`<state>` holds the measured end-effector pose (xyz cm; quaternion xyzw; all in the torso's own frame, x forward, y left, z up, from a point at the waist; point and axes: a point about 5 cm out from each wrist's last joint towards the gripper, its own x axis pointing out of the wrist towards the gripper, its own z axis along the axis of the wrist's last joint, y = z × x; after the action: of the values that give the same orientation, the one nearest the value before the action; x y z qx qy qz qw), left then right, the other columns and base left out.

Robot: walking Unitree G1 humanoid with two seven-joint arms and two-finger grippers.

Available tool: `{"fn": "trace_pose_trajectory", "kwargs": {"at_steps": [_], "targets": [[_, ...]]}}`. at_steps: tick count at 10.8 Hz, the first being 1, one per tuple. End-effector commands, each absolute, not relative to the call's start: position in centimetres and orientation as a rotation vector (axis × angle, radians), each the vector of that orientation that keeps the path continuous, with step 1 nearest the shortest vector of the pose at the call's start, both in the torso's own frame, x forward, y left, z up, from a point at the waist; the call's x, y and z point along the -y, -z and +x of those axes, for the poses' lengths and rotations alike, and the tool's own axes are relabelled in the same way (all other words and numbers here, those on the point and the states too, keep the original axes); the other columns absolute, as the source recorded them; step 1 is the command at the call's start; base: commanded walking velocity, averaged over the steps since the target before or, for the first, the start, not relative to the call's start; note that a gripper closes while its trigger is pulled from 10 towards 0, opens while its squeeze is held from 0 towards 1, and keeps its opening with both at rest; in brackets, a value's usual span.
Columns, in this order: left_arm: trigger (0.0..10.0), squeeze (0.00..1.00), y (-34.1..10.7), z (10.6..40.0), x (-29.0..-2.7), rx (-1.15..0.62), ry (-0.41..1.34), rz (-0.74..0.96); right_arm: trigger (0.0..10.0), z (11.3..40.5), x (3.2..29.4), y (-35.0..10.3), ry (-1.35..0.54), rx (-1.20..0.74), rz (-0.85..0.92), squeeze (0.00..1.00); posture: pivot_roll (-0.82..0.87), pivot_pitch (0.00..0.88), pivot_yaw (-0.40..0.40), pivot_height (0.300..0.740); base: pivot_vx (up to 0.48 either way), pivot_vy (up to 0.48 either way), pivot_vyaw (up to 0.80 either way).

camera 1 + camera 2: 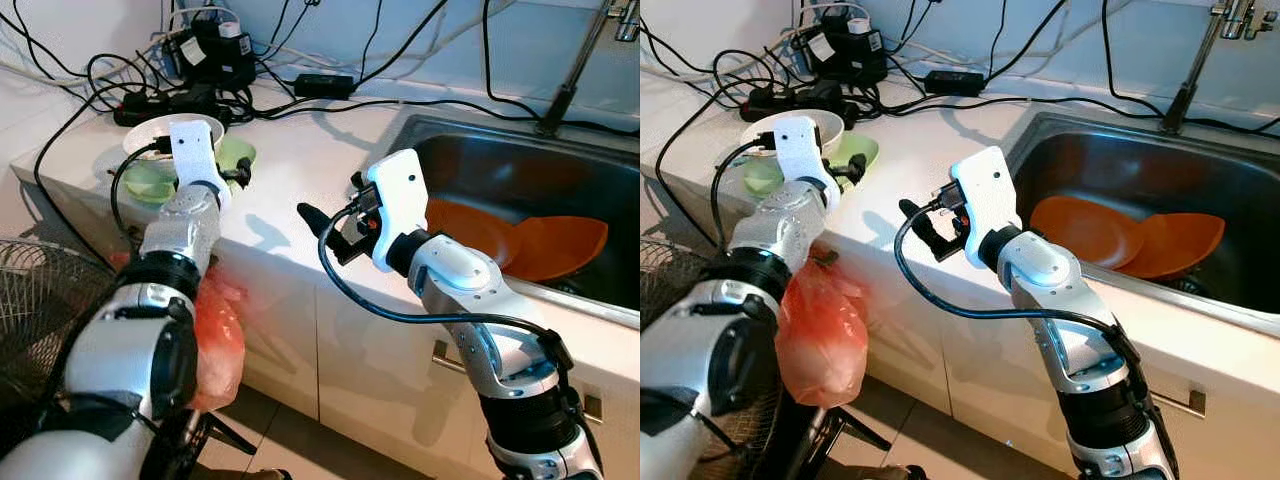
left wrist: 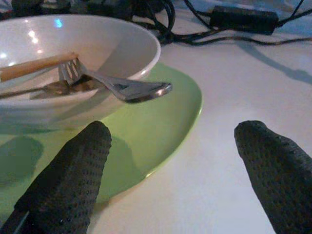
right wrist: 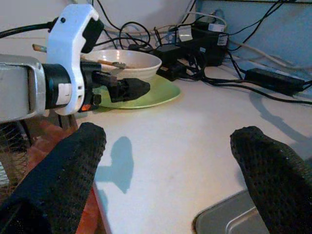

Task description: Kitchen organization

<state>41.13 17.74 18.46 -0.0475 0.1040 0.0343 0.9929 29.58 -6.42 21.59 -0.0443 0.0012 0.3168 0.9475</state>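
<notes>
head eyes look down; wrist views skim the counter (image 3: pixel 195 141).

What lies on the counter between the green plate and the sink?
Bare white counter; nothing stands between the green plate and the sink. The right gripper hovers above that stretch, fingers open. The left eye view shows this.

Two orange plates (image 1: pixel 1125 235), one green plate (image 2: pixel 161 117), one white bowl (image 2: pixel 73 63), one fork (image 2: pixel 117 85), one red plastic bag (image 1: pixel 820 335).
</notes>
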Motion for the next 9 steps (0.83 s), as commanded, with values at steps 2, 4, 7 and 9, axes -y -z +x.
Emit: {"fn": "trace_pose_trajectory", "kwargs": {"at_steps": [2, 4, 7, 9], "targets": [[10.0, 0.00, -18.7, 41.3, -18.1, -0.254, -0.049, -0.091, 10.0, 29.3, 6.6, -22.0, -0.639, 0.011, -0.085, 0.00, -0.06, 0.000, 0.085, 0.740, 0.000, 0.000, 0.00], [10.0, 0.00, -18.6, 41.3, -18.1, -0.266, -0.041, -0.090, 10.0, 29.2, 6.7, -22.0, -0.634, 0.010, -0.084, 0.00, -0.06, 0.000, 0.086, 0.740, 0.000, 0.000, 0.00], [10.0, 0.00, -18.0, 41.2, -17.8, -0.302, -0.009, -0.079, 10.0, 29.1, 6.8, -21.9, -0.627, 0.006, -0.086, 0.00, -0.07, 0.000, 0.092, 0.740, 0.000, 0.000, 0.00], [10.0, 0.00, -17.8, 41.2, -17.4, -0.320, 0.013, -0.061, 10.0, 28.9, 7.0, -21.8, -0.617, 0.005, -0.087, 0.00, -0.07, 0.000, 0.098, 0.740, 0.000, 0.000, 0.00]]}}
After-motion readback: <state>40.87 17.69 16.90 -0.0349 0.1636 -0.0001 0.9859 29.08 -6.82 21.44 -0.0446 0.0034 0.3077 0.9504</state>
